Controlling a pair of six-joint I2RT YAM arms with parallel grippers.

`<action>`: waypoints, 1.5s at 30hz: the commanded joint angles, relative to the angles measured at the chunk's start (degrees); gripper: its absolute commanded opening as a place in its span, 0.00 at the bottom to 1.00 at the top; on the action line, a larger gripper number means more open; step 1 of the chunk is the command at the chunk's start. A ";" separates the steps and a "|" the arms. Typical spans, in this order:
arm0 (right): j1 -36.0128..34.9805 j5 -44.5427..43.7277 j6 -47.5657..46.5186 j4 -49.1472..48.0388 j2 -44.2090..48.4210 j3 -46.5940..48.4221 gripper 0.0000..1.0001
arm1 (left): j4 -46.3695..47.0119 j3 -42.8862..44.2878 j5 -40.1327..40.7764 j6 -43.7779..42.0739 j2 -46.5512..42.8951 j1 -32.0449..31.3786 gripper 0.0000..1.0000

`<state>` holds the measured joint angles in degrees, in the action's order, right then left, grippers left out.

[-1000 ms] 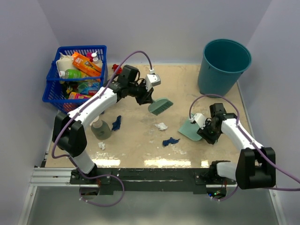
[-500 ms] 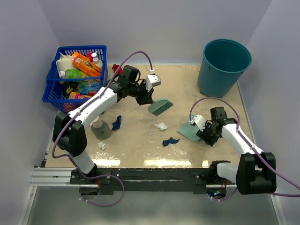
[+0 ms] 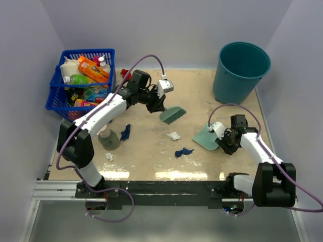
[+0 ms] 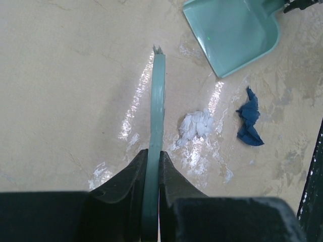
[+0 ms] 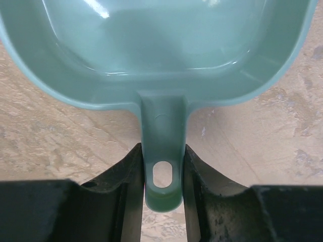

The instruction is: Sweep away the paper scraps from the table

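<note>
On the beige table (image 3: 146,151) lie paper scraps: a white one (image 3: 174,135), a navy one (image 3: 183,152), another navy one (image 3: 125,131) and a small white one (image 3: 109,157). My left gripper (image 3: 160,104) is shut on the teal hand brush (image 3: 172,114), held above the table behind the scraps. In the left wrist view the brush (image 4: 157,111) runs edge-on between the jaws, with the white scrap (image 4: 196,124) and navy scrap (image 4: 249,119) beyond. My right gripper (image 3: 223,136) is shut on the handle (image 5: 162,166) of the teal dustpan (image 3: 206,136), right of the scraps.
A teal bucket (image 3: 241,70) stands at the back right. A blue basket (image 3: 81,83) full of bottles and packets sits at the back left. A grey-green cup-like object (image 3: 108,139) stands near the left arm. The black rail (image 3: 161,187) runs along the front edge.
My right gripper has moved slightly right and back with the dustpan. The left arm and brush have not moved.
</note>
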<state>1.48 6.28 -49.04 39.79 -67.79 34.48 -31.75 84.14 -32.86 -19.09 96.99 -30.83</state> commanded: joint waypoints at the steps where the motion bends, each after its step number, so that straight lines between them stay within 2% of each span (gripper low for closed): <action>1: 0.37 3.55 1.48 2.47 -0.76 4.71 0.19 | 3.60 3.31 4.51 2.03 0.66 -0.20 0.00; 3: 0.46 4.43 2.88 3.71 -1.12 6.99 0.13 | 5.46 4.36 11.47 4.33 0.92 -0.02 0.00; 4: 0.55 4.96 3.24 5.19 -1.46 7.79 0.08 | 7.03 5.06 19.07 4.15 1.27 -0.02 0.00; 5: 0.46 5.05 3.59 5.82 -1.64 8.49 0.00 | 7.66 5.94 22.98 3.63 1.71 0.15 0.00; 12: 0.46 6.64 6.85 8.46 -1.47 11.66 0.00 | 17.05 14.46 47.60 -3.84 9.43 4.63 0.00; 15: 0.55 6.29 7.38 8.55 -0.68 11.75 0.00 | 19.51 19.39 52.00 -9.81 14.88 6.39 0.00; 17: 0.55 6.11 7.55 8.55 -0.15 11.84 0.00 | 21.72 21.84 53.60 -15.17 18.65 7.01 0.00; 22: 0.90 6.99 7.82 8.46 -0.50 12.19 0.00 | 34.54 23.00 56.59 -30.09 25.08 8.24 0.00; 25: 0.99 6.64 7.73 8.02 -0.59 12.28 0.00 | 37.11 26.77 57.38 -34.51 30.35 9.20 0.00; 29: 1.42 6.55 7.73 8.20 -0.06 12.10 0.00 | 32.37 39.13 57.47 -35.31 39.40 10.35 0.00; 32: 1.77 6.46 7.55 8.37 0.55 11.40 0.00 | 31.84 41.37 57.47 -36.89 42.31 10.70 0.00; 35: 1.95 6.72 7.46 8.20 0.64 11.22 0.00 | 31.84 41.02 58.17 -36.28 42.76 10.70 0.00; 37: 2.13 6.64 7.46 7.76 0.38 11.31 0.00 | 27.89 40.32 57.65 -34.53 42.23 10.70 0.00; 45: 2.39 7.69 7.38 7.14 -2.69 13.15 0.00 | 20.77 29.78 55.10 -26.97 33.89 10.35 0.00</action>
<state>3.57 11.70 -41.98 47.90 -69.30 44.53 -7.55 117.60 22.96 -50.83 138.63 -20.27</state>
